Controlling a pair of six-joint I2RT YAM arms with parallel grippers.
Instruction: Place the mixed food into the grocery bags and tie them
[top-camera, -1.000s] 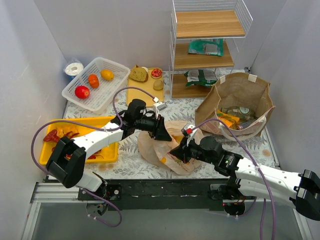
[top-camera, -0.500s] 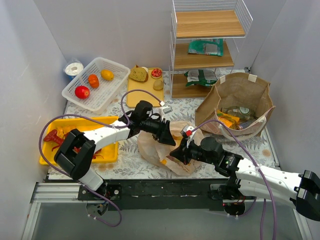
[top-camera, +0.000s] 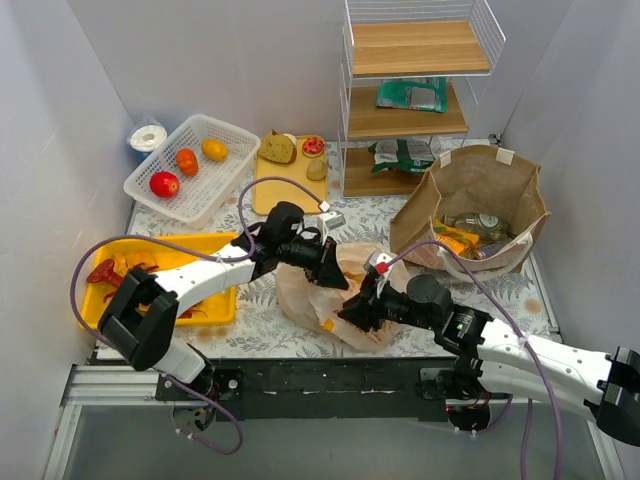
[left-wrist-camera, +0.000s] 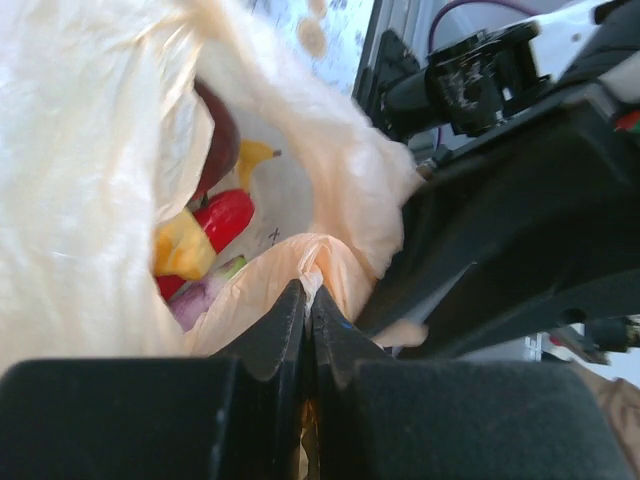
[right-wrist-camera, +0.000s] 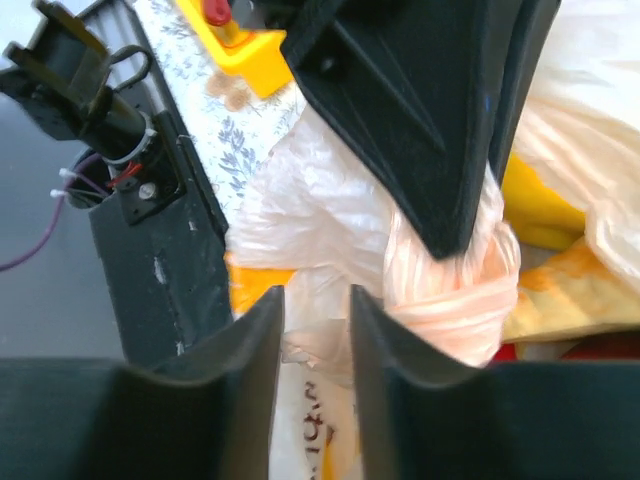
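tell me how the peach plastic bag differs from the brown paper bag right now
The plastic bag is thin, translucent and slumped; the paper bag is stiff, opaque and stands open. The left gripper pinches the plastic bag and the right gripper is against it; nothing touches the paper bag. The plastic bag lies in the middle, the paper bag at the right beside the shelf. Both already hold food.
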